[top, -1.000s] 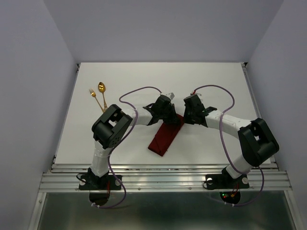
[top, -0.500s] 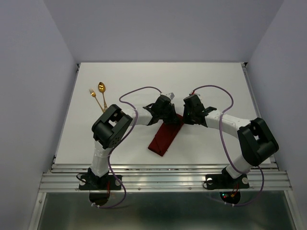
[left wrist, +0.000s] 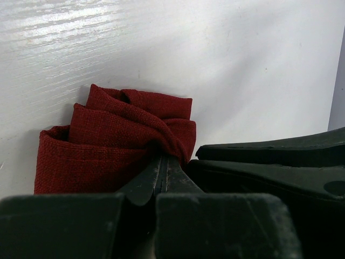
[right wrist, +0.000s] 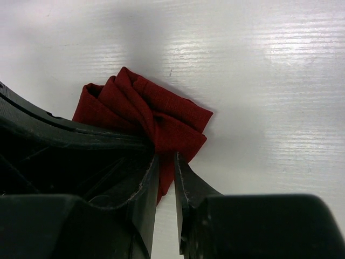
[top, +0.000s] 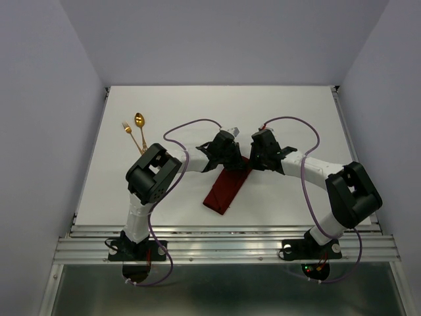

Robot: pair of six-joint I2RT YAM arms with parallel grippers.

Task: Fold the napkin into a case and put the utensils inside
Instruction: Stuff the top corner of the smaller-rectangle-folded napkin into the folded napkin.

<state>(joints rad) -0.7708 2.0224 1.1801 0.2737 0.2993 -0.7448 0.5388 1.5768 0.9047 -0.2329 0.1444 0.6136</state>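
The napkin (top: pixel 225 189) lies folded into a narrow dark red strip near the middle of the tabletop (top: pixel 296 112). It runs on a slant, its near end pointing toward the left part of the near edge and its far end under the two grippers. Both arms reach in from their bases and meet over that far end.

The left gripper (top: pixel 233 161) is clenched on the cloth. In the left wrist view its two black fingers (left wrist: pixel 145 181) press flat together, and a gathered fold of the napkin (left wrist: pixel 108 151) is caught at their tips. The cloth bunches into several soft ridges just beyond them. The right arm's fingers (left wrist: pixel 269 162) show as dark bars just beside it on the right.

The right gripper (top: pixel 249 164) sits at the same end, touching or almost touching the left one. In the right wrist view its fingers (right wrist: pixel 148 183) stand a thin slit apart. A corner of the napkin (right wrist: pixel 161 116) reaches down into the top of that slit, with bare white surface showing lower in the gap. I cannot tell whether the fingers pinch the cloth or only flank it.

The gold spoon (top: pixel 139 120) and gold fork (top: pixel 127 129) lie side by side near the far left corner of the tabletop, well apart from the napkin. Their handles point toward the near edge.
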